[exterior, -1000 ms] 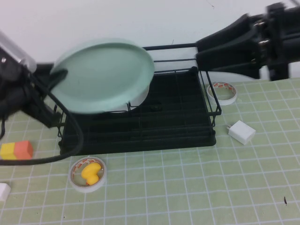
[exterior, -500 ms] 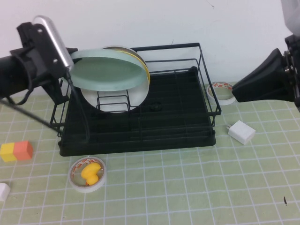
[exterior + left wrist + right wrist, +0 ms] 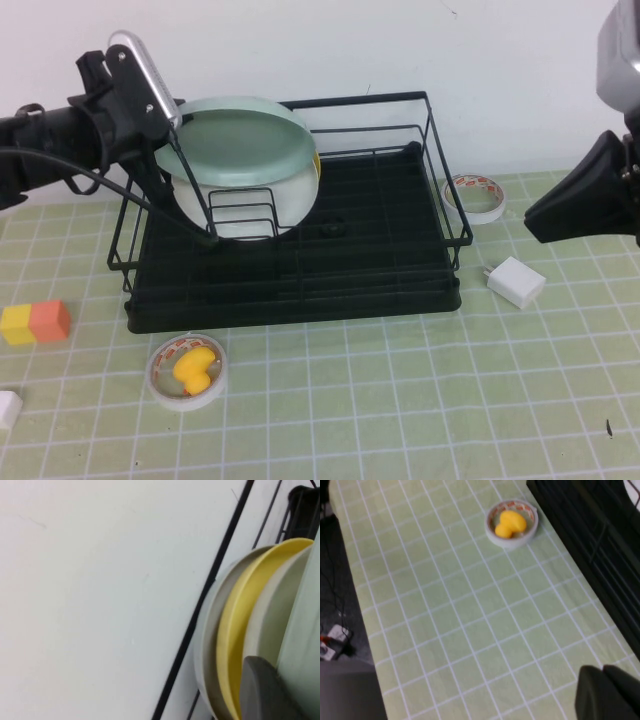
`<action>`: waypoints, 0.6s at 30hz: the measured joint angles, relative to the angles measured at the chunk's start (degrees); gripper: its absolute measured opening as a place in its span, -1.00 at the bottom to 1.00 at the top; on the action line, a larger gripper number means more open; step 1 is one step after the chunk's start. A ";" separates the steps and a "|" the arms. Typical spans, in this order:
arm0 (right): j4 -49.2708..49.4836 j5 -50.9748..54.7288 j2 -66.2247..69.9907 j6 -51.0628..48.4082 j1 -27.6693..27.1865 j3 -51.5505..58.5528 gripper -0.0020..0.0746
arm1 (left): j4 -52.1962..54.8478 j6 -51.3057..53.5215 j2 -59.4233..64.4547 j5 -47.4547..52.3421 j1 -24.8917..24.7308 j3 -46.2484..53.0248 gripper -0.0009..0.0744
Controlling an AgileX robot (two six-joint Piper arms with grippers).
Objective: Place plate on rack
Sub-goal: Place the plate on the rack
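Mint-green plate [image 3: 245, 150] is held tilted at the far-left corner of the black wire rack [image 3: 300, 260], its face turned toward me and its lower edge still above the upright dividers, with a yellow plate [image 3: 239, 630] and a cream-white plate [image 3: 207, 645] behind it. My left end effector [image 3: 172, 135] sits at the plate's left rim, clenched on that rim, so the plate lies immediately to its right; I judge that the coming move turns on this edge contact. My right end effector [image 3: 605, 692], fingers pressed together on nothing, hangs over the tabletop [image 3: 400, 400] well to the right of the rack, the farther arm. Only the left wrist view separates the stacked rims; only the high view shows the dividers.
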 joint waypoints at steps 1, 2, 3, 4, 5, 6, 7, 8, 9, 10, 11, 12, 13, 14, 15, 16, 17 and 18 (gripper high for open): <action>-0.37 0.00 0.00 0.11 0.00 0.00 -0.95 | 0.00 0.00 0.30 0.00 0.00 -0.12 -0.80; -0.78 0.00 0.00 0.14 0.00 0.00 -0.95 | 0.00 -0.09 0.41 0.00 0.00 -0.12 -0.80; -1.22 0.00 0.00 0.14 0.00 0.00 -0.95 | 0.00 -0.09 0.66 0.00 0.00 -0.12 -0.80; -1.69 0.00 0.00 0.14 0.00 0.00 -0.95 | 0.00 -0.09 0.78 -0.05 0.00 -0.12 -0.80; -2.14 0.00 0.00 0.14 0.00 0.00 -0.95 | 0.00 -0.09 0.90 -0.05 0.00 -0.12 -0.80; -2.36 0.00 0.00 0.14 0.00 0.00 -0.95 | 0.00 -0.09 0.87 -0.05 0.00 -0.12 -0.80; -2.52 0.00 0.00 0.14 0.00 0.00 -0.95 | 0.00 -0.09 0.92 -0.05 0.00 -0.12 -0.80; -2.52 0.00 0.00 0.14 0.00 0.00 -0.95 | 0.00 -0.09 0.92 0.05 0.00 -0.12 -0.80; -2.65 0.00 0.00 0.14 0.00 0.00 -0.95 | 0.00 -0.12 0.92 0.16 0.00 -0.12 -0.80; -2.65 0.00 0.00 0.14 0.00 0.00 -0.95 | 0.00 -0.39 0.92 0.44 0.00 -0.12 -0.80; -2.74 0.00 0.00 0.14 0.00 0.00 -0.95 | 0.00 -0.65 0.92 0.66 0.00 -0.22 -0.80; -2.74 0.00 0.00 0.14 0.00 0.00 -0.95 | 0.00 -0.78 0.92 0.80 0.00 -0.22 -0.80; -2.78 0.00 0.00 0.14 0.00 0.00 -0.95 | 0.00 -0.81 0.92 1.07 0.00 -0.22 -0.80; -2.88 0.00 0.00 0.14 0.00 0.00 -0.95 | 0.00 -0.81 0.80 1.39 0.00 -0.22 -0.80; -2.87 0.00 0.00 0.14 0.00 0.00 -0.95 | 0.00 -0.67 0.53 1.71 0.00 -0.22 -0.80; -2.87 0.00 0.00 0.14 0.00 0.00 -0.95 | 0.00 -0.53 0.27 2.15 0.00 -0.22 -0.80; -2.99 0.00 0.00 0.14 0.00 0.00 -0.95 | 0.00 -0.31 -0.21 2.57 0.00 -0.22 -0.80; -3.12 0.00 0.00 0.14 0.00 0.00 -0.95 | 0.00 -0.31 -0.59 2.91 0.00 -0.22 -0.80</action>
